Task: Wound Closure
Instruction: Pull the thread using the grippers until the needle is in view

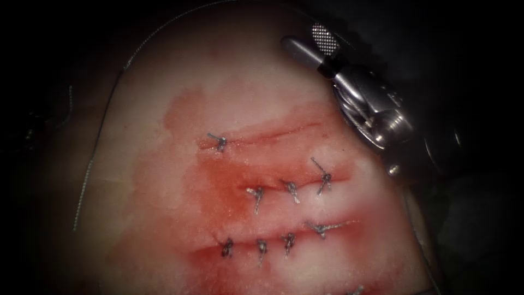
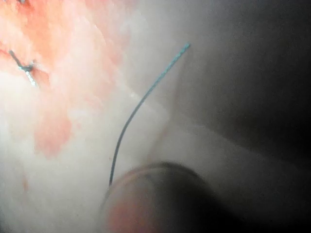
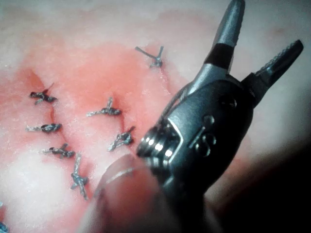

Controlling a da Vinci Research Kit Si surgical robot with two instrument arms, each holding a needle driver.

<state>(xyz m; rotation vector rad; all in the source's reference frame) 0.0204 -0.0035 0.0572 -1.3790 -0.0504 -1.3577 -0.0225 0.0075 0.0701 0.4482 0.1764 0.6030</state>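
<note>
The tissue (image 1: pixel 164 164) carries three crosswise cuts, the lower two closed with knotted stitches (image 1: pixel 292 188) that have short cut ends, the top one with only a single such stitch at its left end. Red fluid (image 1: pixel 229 186) stains the skin around them. My right tool (image 1: pixel 304 38) hovers above the tissue's far right edge, jaws open with nothing between them. The right wrist view shows the same open jaws (image 3: pixel 266 25) past the rows of stitches (image 3: pixel 104 111). A loose thread (image 1: pixel 90 169) lies along the tissue's left edge. In the left wrist view this thread (image 2: pixel 141 104) curves over pale tissue beside the blurred end of my left arm's shaft (image 2: pixel 150 199).
The thread arcs on over the tissue's far rim (image 1: pixel 164 24). Its free end (image 1: pixel 74 226) lies at the left. One more stitch (image 2: pixel 24 65) sits on stained tissue in the left wrist view. Dark background surrounds the tissue.
</note>
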